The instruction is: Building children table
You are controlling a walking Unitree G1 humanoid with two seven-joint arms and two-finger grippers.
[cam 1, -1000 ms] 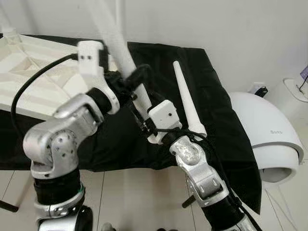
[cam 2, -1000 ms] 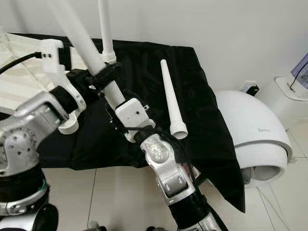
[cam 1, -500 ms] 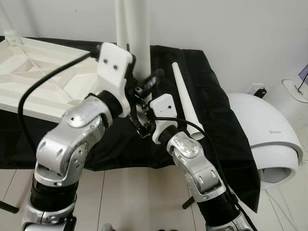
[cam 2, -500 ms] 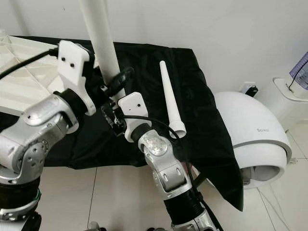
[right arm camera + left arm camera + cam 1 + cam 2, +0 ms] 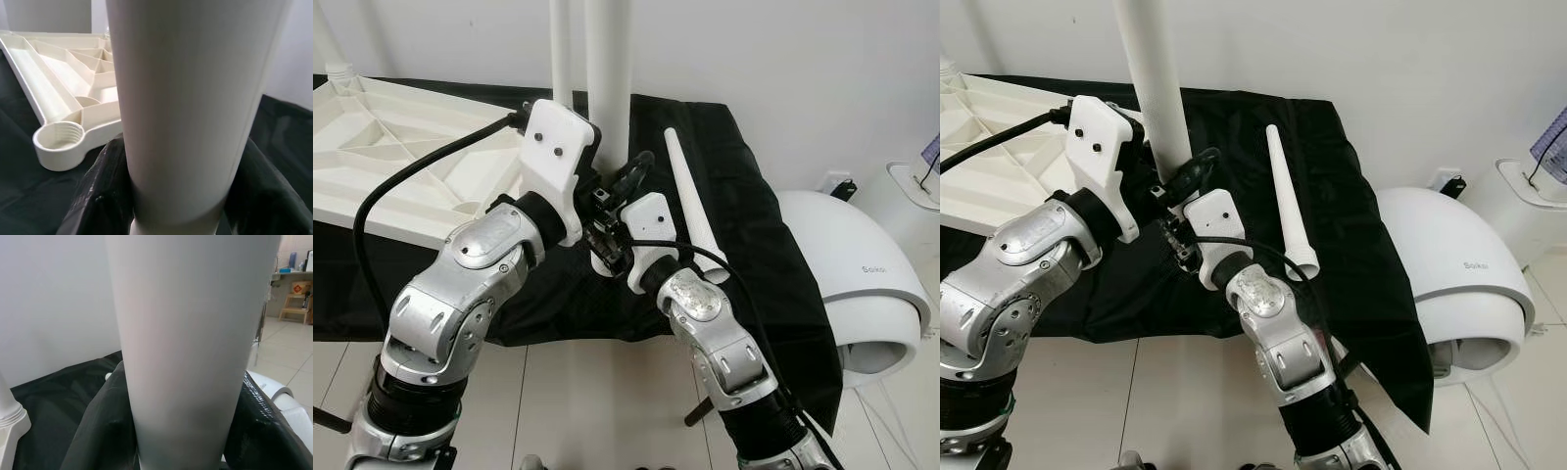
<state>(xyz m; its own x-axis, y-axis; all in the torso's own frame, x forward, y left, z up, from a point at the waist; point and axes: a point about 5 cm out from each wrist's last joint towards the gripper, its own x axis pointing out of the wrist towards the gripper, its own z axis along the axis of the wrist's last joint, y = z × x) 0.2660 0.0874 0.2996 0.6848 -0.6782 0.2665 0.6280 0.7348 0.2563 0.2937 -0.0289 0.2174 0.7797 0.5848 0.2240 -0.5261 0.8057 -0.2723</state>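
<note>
now upright, table leg [image 5: 607, 88] between both end effectors.

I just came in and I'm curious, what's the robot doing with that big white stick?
It is building a little table. The left gripper and the right gripper both clamp one white table leg, holding it upright over the black cloth. The white tabletop lies upside down nearby, and a spare leg lies on the cloth.

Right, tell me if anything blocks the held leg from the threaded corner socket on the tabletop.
Nothing visible does. Both the left hand and right hand grip the upright leg; the empty socket sits open beside it on the black cloth.
</note>
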